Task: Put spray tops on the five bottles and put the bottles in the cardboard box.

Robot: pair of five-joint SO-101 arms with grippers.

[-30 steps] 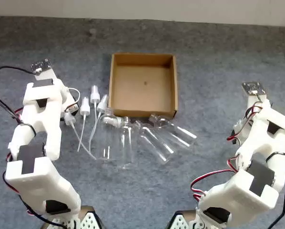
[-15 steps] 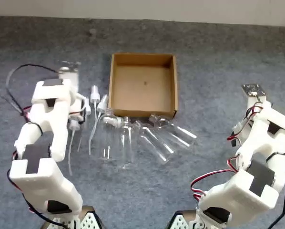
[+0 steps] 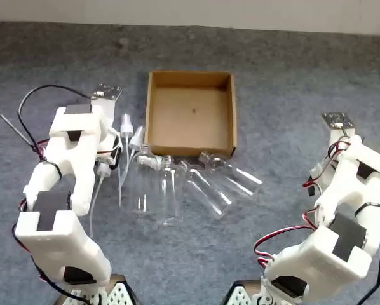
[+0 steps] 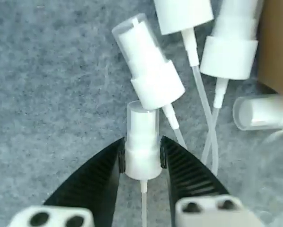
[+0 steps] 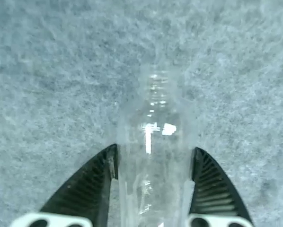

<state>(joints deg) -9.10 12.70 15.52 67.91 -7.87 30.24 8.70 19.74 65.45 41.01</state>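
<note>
The left claw [image 4: 141,152] is clenched on one spray top [image 4: 142,142]: its two black fingers press on both sides of the white collar. The long axis of this spray top runs along the fingers. The capped head points away from the claw and the thin tube comes back between the fingers. Just beyond it lie other spray tops [image 4: 153,66] on the grey tabletop [image 4: 51,71], three of them, close together, with their tubes running roughly toward the claw. Beside them the brown wall of the cardboard box [image 4: 278,42] is visible.

The right claw [image 5: 153,158] is grasping a clear bottle [image 5: 153,137] by its body, one finger on each side. The bottle is in line with the fingers and its open neck points away from the claw, over the tabletop.

In the high view the cardboard box [image 3: 190,114] stands open in the middle. In front of it four bottles [image 3: 168,190] lie on their sides, all necks toward the box. The two nearer to the left arm lie almost straight, and the two nearer to the right arm are slanted, their bottoms turned toward that arm.
</note>
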